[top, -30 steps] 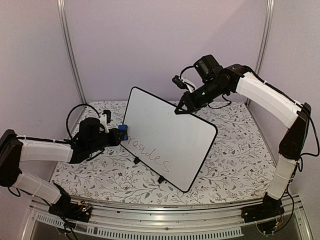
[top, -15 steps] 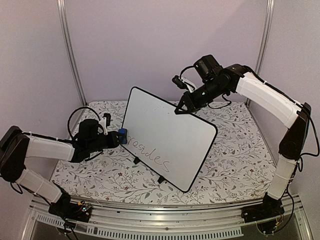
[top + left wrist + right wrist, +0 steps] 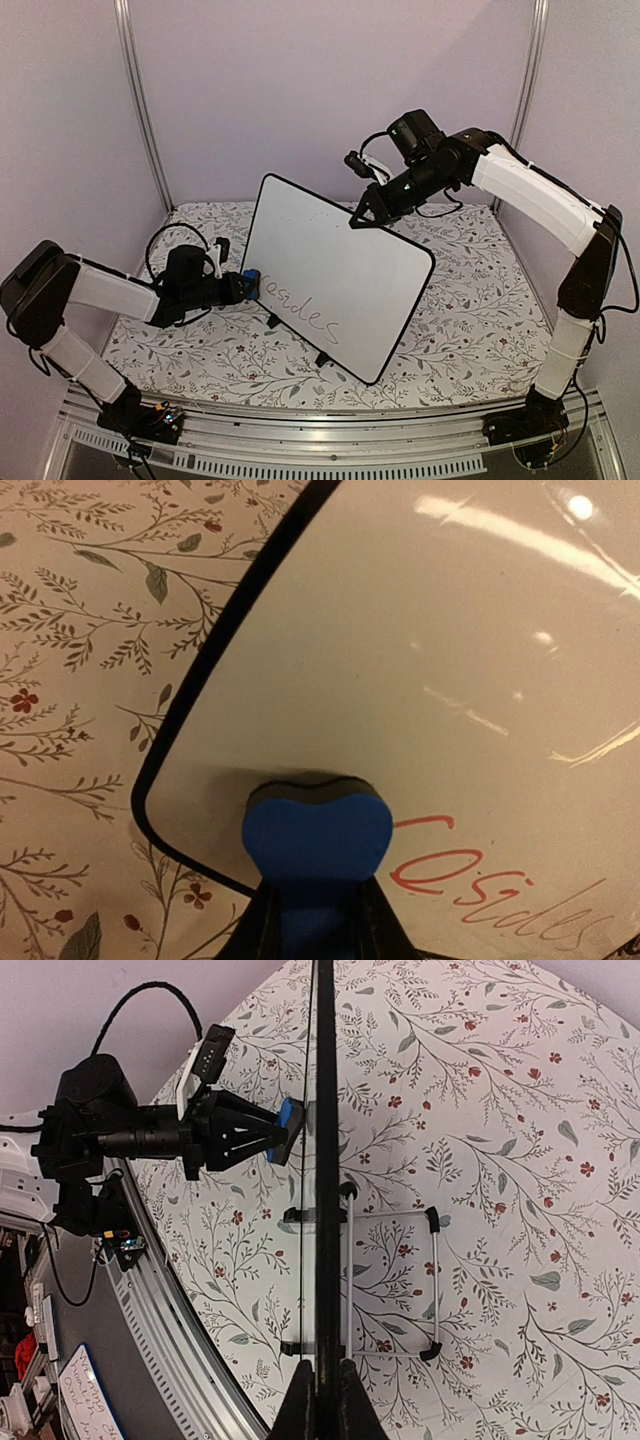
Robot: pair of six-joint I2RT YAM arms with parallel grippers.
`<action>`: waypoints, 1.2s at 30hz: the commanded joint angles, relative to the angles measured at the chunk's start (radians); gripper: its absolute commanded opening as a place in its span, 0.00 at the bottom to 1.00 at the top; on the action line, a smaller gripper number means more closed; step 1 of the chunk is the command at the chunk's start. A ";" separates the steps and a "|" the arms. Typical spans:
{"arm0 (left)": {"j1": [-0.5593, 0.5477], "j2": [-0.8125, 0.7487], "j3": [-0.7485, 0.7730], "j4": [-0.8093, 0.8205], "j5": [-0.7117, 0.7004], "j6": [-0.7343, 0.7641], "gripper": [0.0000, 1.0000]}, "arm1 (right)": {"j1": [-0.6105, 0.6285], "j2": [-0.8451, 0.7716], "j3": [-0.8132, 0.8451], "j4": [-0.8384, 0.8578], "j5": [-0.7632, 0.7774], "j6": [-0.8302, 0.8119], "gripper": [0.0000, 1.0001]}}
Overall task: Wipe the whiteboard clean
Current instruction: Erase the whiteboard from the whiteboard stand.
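The whiteboard (image 3: pixel 345 265) stands tilted on small black feet in the middle of the table, with handwriting (image 3: pixel 305 308) along its lower left. My left gripper (image 3: pixel 238 286) is shut on a blue eraser (image 3: pixel 249 283). The eraser's (image 3: pixel 317 835) dark face presses on the board (image 3: pixel 450 670) near its lower left corner, just left of the first letter of the writing (image 3: pixel 470 890). My right gripper (image 3: pixel 360 216) is shut on the board's top rim (image 3: pixel 326 1160). In the right wrist view the board is edge-on, with the eraser (image 3: pixel 290 1131) against its face.
A floral cloth (image 3: pixel 470 300) covers the table. A wire stand (image 3: pixel 432 1280) props the board from behind. Metal posts (image 3: pixel 140 110) rise at the back corners, and an aluminium rail (image 3: pixel 330 425) runs along the near edge. Purple walls close in the back and sides.
My left gripper has slid the eraser down the board's left edge and a little inward, to the start of the writing. The right arm and the board have held still.
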 commanded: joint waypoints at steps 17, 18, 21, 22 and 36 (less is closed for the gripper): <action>-0.023 0.043 -0.128 0.138 0.063 -0.076 0.00 | 0.034 0.030 -0.016 -0.073 -0.023 -0.055 0.00; -0.024 0.047 -0.129 0.141 0.064 -0.076 0.00 | 0.034 0.030 -0.016 -0.072 -0.023 -0.055 0.00; -0.024 0.049 -0.110 0.140 0.059 -0.065 0.00 | 0.034 0.030 -0.016 -0.074 -0.023 -0.054 0.00; -0.022 0.049 -0.099 0.137 0.058 -0.058 0.00 | 0.034 0.030 -0.016 -0.074 -0.023 -0.054 0.00; 0.017 0.059 0.037 0.066 0.048 0.005 0.00 | 0.034 0.028 -0.019 -0.072 -0.022 -0.054 0.00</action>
